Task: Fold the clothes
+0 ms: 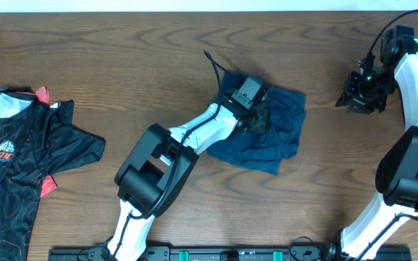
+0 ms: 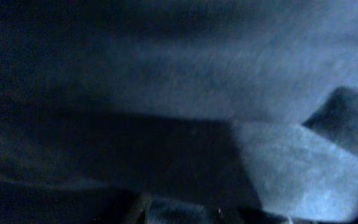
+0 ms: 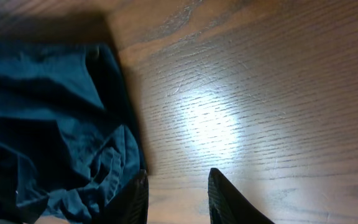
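A crumpled dark navy-blue garment, one of the clothes (image 1: 274, 134), lies at the table's middle. My left gripper (image 1: 258, 114) is pressed down into its upper left part, and the fabric bunches around the fingers. In the left wrist view the blue cloth (image 2: 185, 81) fills everything and the jaws are buried in it. My right gripper (image 1: 361, 94) hangs over bare wood to the right of the garment. In the right wrist view that gripper (image 3: 178, 199) is open, with nothing between its fingers (image 3: 229, 199). The garment's edge (image 3: 55, 124) lies just to their left.
A black sports shirt with a red line print (image 1: 20, 159) lies spread at the table's left edge. The wooden table (image 1: 339, 181) shows bare between the navy garment and the right arm. A black rail (image 1: 231, 254) runs along the front edge.
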